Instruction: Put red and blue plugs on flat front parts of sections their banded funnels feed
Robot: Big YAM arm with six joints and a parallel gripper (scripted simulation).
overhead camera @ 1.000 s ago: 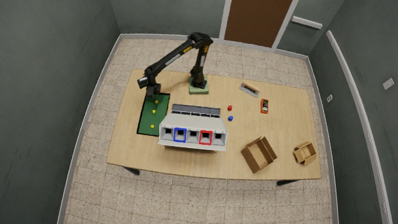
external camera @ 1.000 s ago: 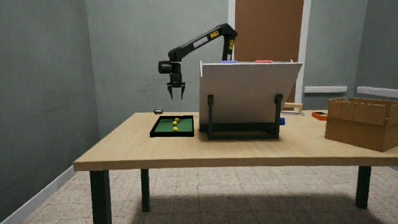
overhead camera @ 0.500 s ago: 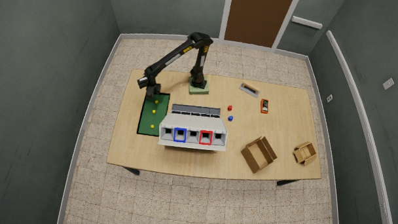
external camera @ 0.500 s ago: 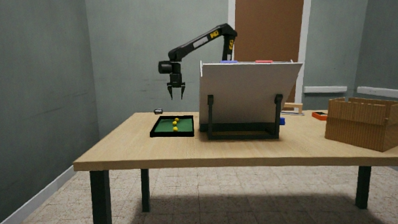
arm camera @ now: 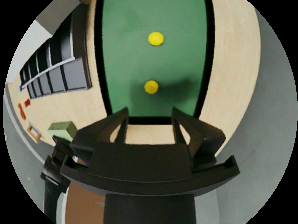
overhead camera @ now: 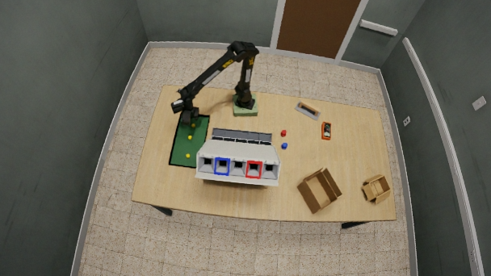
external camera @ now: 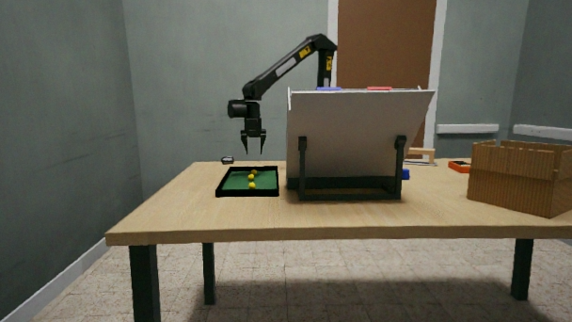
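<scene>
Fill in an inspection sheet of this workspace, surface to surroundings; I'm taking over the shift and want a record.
Surface: wooden table, no damage seen.
Job's things: three yellow marbles in the green tray; red plug and blue plug on the table beside the funnel unit, neither placed.
Clutter: two open cardboard boxes, an orange tray with small items, a wooden-handled tool.
Gripper: partly open above the tray, holding nothing.
Cables: nothing seen.
Surroundings: grey-green walls, brown door, tiled floor.
</scene>
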